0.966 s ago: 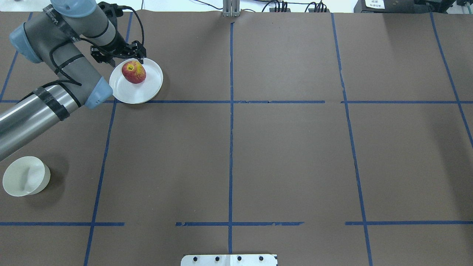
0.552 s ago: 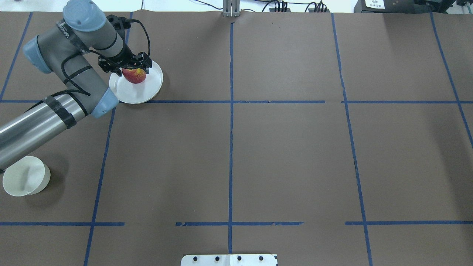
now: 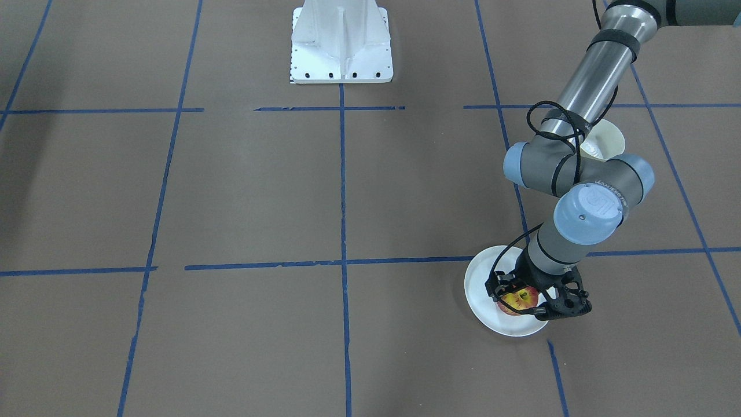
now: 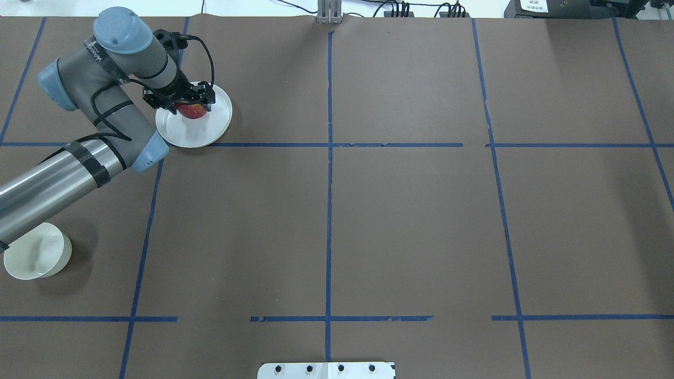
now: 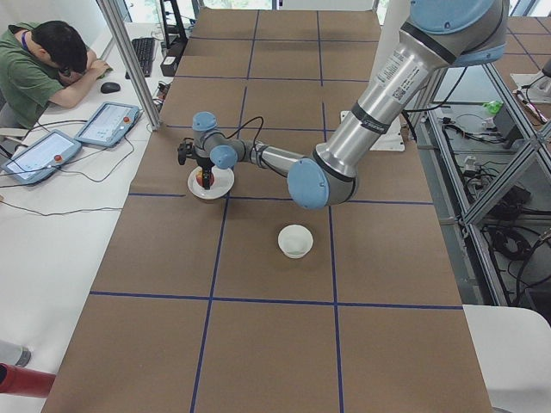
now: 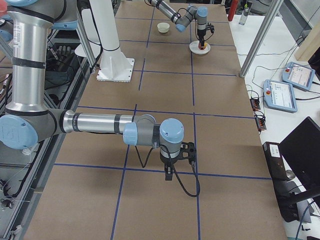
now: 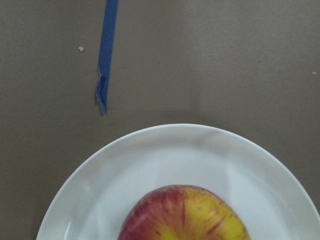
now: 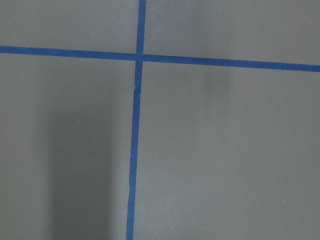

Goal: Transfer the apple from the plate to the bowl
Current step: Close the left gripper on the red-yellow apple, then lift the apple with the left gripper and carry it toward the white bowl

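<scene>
Overhead exterior view is showing the left claw (image 4: 189,105) hanging low over the plate (image 4: 213,126), which is sitting toward 10 o'clock on the worktop (image 4: 421,210). Its fingers are standing wide, one on each side of the apple (image 4: 194,111), and appear not to be pressing it yet. The apple is lying on the plate, toward the plate's 12 o'clock side in this view. The bowl (image 4: 64,253) is waiting well apart, near 8 o'clock, partly under the left arm's forearm. The right claw (image 6: 173,171) is hanging over bare worktop in the right side view only, and it is standing wide.

Judging from this, the grasp is the step in hand, and the risks are lying there. If the fingers are closing off-centre, the round apple is likely to be squeezed out and rolling off the plate. If a fingertip is catching the shallow rim, the plate could be tilting or sliding. Later, the small, thin-walled bowl could be tipping if the apple is dropping against its edge.
</scene>
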### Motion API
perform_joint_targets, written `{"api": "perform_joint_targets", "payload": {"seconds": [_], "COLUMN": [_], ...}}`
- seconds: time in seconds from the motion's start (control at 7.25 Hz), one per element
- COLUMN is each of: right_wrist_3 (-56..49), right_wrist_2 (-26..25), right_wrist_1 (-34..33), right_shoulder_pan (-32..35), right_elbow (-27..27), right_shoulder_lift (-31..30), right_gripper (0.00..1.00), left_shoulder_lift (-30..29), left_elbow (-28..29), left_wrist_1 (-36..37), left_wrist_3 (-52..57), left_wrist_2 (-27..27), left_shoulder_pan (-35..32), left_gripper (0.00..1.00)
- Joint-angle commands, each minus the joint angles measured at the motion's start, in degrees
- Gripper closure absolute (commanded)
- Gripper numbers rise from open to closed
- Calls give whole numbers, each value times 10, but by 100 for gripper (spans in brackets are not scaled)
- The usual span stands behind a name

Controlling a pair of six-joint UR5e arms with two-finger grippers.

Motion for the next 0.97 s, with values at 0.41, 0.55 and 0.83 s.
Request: {"api": "perform_joint_targets", "payload": {"seconds": [0.41, 0.55, 0.83], "right_wrist_3": [0, 0, 0], "right_wrist_2": [0, 0, 0], "right_wrist_1": [0, 0, 0], "right_shoulder_pan": [0, 0, 0], "right_elbow": [0, 0, 0], "right_shoulder_lift": [0, 0, 0], "right_gripper": [0, 0, 0], "left_shoulder_lift": [31, 82, 173], "left_elbow": [-138, -239, -448], "left_wrist_1": [80, 129, 319], "left_wrist_3": [7, 41, 163], "left_wrist_2": [-55, -64, -66], "left_shoulder_pan": [-56, -68, -95], "left_gripper": [66, 66, 66]}}
